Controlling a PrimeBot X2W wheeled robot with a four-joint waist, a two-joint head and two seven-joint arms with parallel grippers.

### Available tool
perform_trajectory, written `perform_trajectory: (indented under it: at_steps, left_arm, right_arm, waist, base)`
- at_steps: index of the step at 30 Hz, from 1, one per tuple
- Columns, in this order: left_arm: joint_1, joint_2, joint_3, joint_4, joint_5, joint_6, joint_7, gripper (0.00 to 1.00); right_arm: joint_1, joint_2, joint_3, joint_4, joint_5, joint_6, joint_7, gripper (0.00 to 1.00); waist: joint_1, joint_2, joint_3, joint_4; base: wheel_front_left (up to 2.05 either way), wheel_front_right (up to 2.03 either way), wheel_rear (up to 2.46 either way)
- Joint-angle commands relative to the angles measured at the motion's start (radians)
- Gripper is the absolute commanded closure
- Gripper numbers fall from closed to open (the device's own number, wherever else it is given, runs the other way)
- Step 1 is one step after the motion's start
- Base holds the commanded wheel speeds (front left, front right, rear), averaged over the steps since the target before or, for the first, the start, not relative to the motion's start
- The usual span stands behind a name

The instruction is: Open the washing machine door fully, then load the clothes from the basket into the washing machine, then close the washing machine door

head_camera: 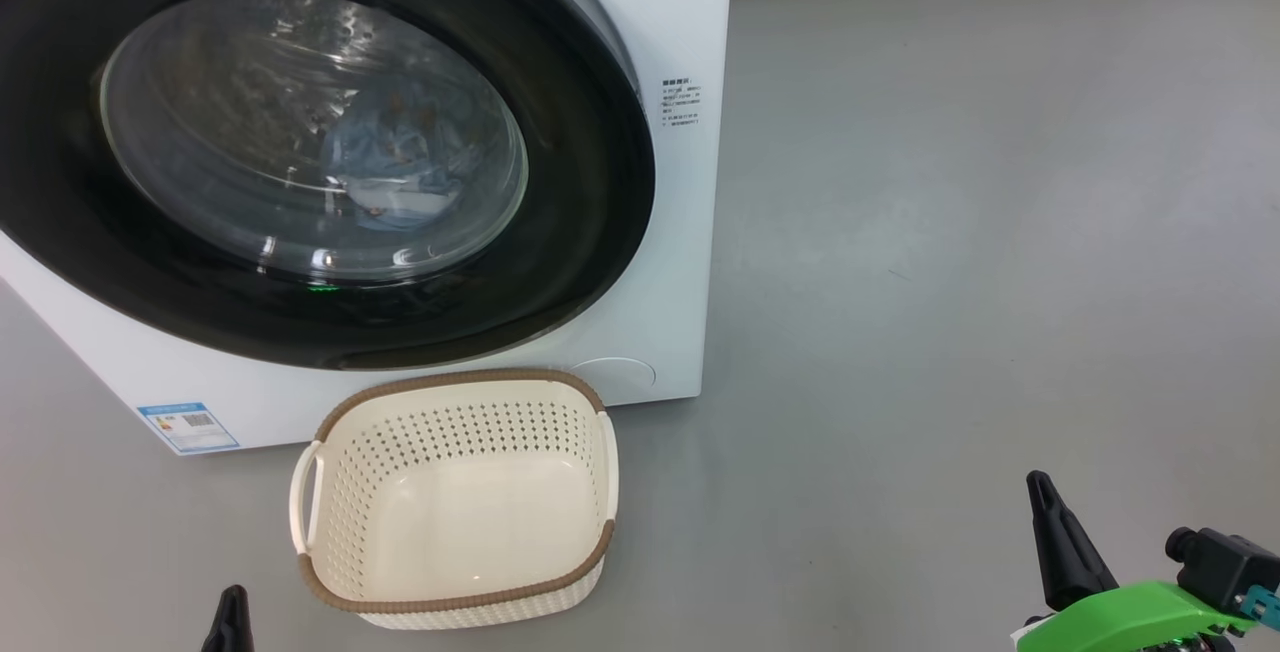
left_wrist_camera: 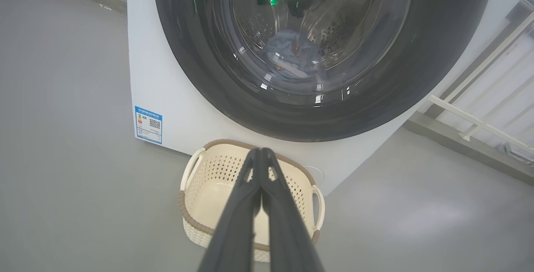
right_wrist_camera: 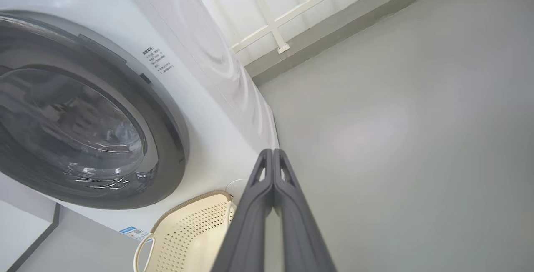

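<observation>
The white washing machine (head_camera: 680, 22) has its black-rimmed round door (head_camera: 580, 232) flat against the front, closed. Through the glass I see light-blue clothes (head_camera: 400, 162) lying in the drum, also the clothes (left_wrist_camera: 292, 53) in the left wrist view. The cream basket (head_camera: 455, 502) stands on the floor before the machine with nothing in it. My left gripper (left_wrist_camera: 260, 152) is shut, its tips left of the basket (left_wrist_camera: 208, 180). My right gripper (right_wrist_camera: 272, 152) is shut too, held over bare floor right of the basket (right_wrist_camera: 187, 230). In the head view the left gripper (head_camera: 233, 600) and right gripper (head_camera: 1040, 484) poke up at the bottom edge.
Grey floor (head_camera: 950, 232) spreads to the right of the machine. A skirting ledge and white railing (right_wrist_camera: 275, 21) run along the wall behind. A blue label (head_camera: 190, 425) sits at the machine's lower front corner.
</observation>
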Motion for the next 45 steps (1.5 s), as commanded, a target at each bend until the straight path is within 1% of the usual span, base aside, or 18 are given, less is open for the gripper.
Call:
perform_trajectory:
  at_steps: [1, 45]
  left_arm:
    - [-0.028, 0.01, 0.015, -0.03, -0.02, 0.006, 0.003, 1.0]
    - [-0.091, -0.025, 0.038, -0.065, -0.45, 0.018, 0.132, 1.0]
  right_arm:
    - [-0.035, -0.009, -0.01, -0.028, 0.026, 0.0, 0.004, 1.0]
    - [-0.071, 0.01, -0.061, -0.052, 0.43, 0.0, 0.123, 1.0]
  waist:
    - [-0.0001, -0.0001, 0.0, 0.001]
    - [-0.0001, -0.0001, -0.012, 0.032]
  base:
    - [0.0, 0.0, 0.0]
    - [0.0, 0.0, 0.0]
